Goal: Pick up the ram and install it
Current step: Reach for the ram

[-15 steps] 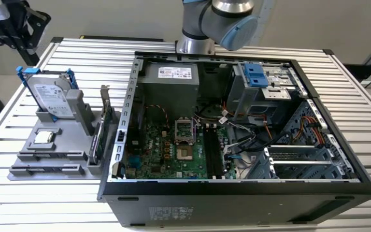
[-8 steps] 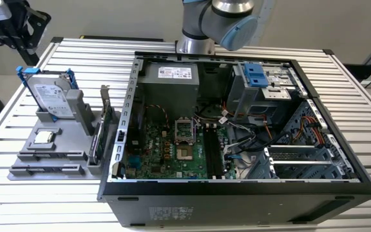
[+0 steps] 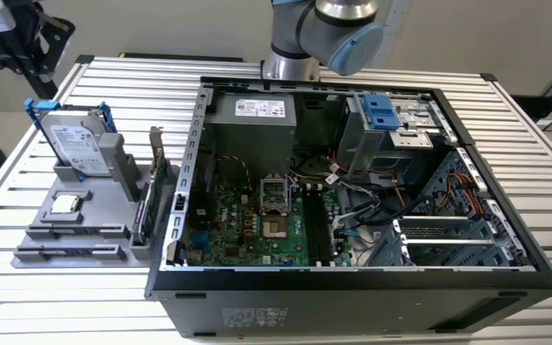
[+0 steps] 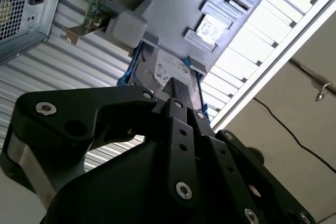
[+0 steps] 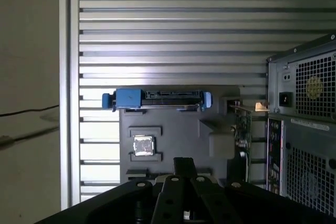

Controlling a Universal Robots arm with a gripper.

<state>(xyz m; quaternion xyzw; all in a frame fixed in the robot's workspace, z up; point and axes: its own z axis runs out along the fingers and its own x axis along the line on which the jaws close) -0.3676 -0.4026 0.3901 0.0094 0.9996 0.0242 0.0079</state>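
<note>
On the slatted aluminium table lies the open computer case, side panel off and motherboard exposed. Just beside it, on the exterior view's left, sits the grey parts fixture. Gripper: hangs above the fixture, well apart from the case, and in the first wrist view it points down at the fixture's middle. It is closed; no board shows at its tip. Hard drive in its blue caddy stands at the fixture's far end. Expansion card with metal bracket stands on edge along the fixture's case-side edge. Black memory slots on the motherboard look empty. Ram: judged to be the thin dark strips in the long holders at the fixture's near end. Processor chip lies flat in its pocket. Progress, as judged: ram not picked up and not installed, so both the pick and the seating are left.
</note>
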